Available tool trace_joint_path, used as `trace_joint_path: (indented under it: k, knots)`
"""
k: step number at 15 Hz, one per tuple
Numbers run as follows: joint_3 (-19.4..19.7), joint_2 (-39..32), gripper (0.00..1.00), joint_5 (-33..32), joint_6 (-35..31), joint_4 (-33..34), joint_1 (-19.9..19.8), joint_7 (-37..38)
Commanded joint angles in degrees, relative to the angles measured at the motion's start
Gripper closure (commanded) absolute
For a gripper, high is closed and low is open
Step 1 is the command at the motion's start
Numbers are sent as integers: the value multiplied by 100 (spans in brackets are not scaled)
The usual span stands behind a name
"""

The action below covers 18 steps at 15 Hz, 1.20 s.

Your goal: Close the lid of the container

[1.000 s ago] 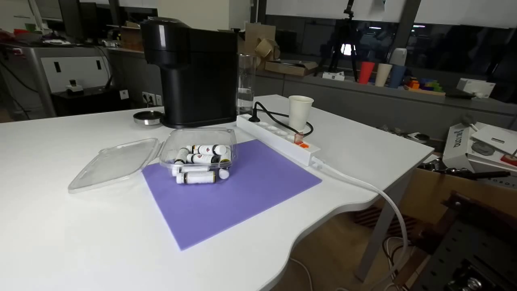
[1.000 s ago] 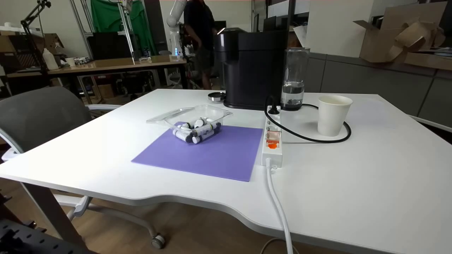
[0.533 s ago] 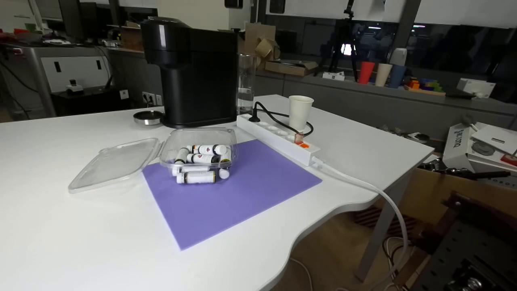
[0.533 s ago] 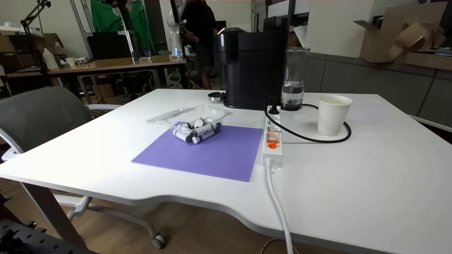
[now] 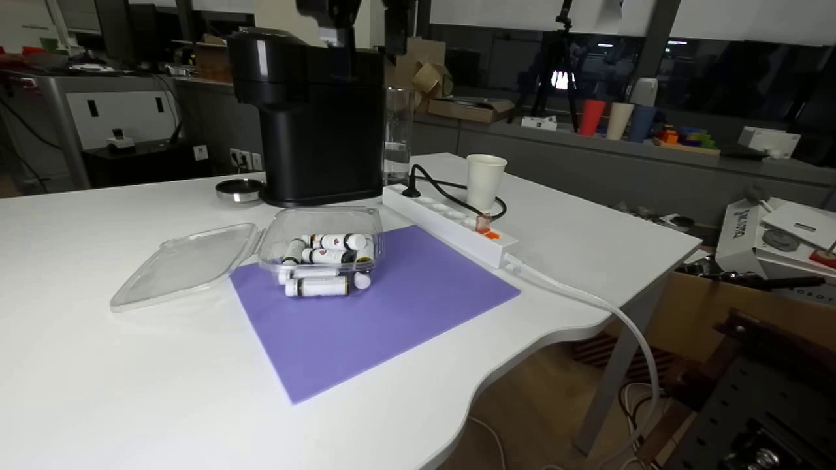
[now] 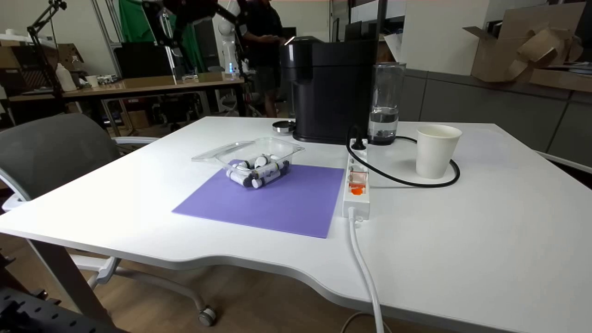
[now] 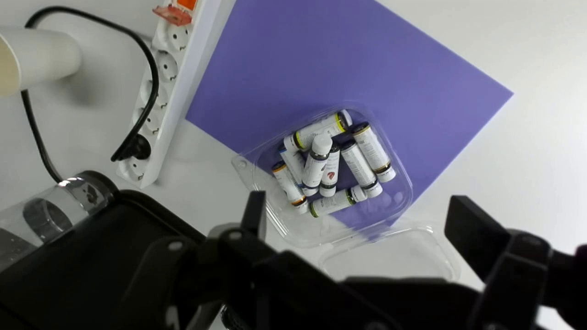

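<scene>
**Come in low at the free edge of the lid (image 7: 394,254)**

Probably only at the approach. Bring the gripper (image 7: 355,213), hanging above the table (image 5: 130,365) with jaws parted wide and nothing held, toward the side of the lid farthest from the box (image 5: 326,220). Avoid the joined side: poor leverage there, by the look of it. Slip one jaw under the outer rim, or nip it lightly; thin plastic, likely to buckle under a hard squeeze. Then lift, swing over the join in an arc, and press down along the rim. Go gently, for fear of dragging the box across the purple mat (image 7: 293,55).

In an exterior view, see the whole lid (image 5: 186,264) folded back beside the box. In an exterior view, find the lid (image 6: 226,151) almost edge-on; cannot tell from there whether touching the table or just above. From the wrist, look down on the bottles (image 7: 315,170) lying loose in the box, and on the box standing only partly on the mat. Judge the spread of the jaws there too, but not the outer part of the lid, mostly hidden behind the gripper.
</scene>
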<state>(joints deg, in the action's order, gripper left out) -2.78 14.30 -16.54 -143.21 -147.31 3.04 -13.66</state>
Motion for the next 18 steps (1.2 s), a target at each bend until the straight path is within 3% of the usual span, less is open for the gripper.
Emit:
trace_joint_path:
  k: [1,5,7,8,10,16,18]
  knots:
    - [-259,-915,0,-755,-842,241,-71,383]
    - [-366,-1604,0,-1371,-1416,284,86,408]
    - [-386,-1844,0,-2259,-1505,381,103,808]
    - [-383,-1622,0,-1687,-1502,158,77,411]
    - [-394,-1814,0,-2063,-1549,244,89,616]
    - [-396,-1859,0,-2082,-1552,325,89,617]
    - [-308,-1954,0,-2949,-1606,464,166,1104]
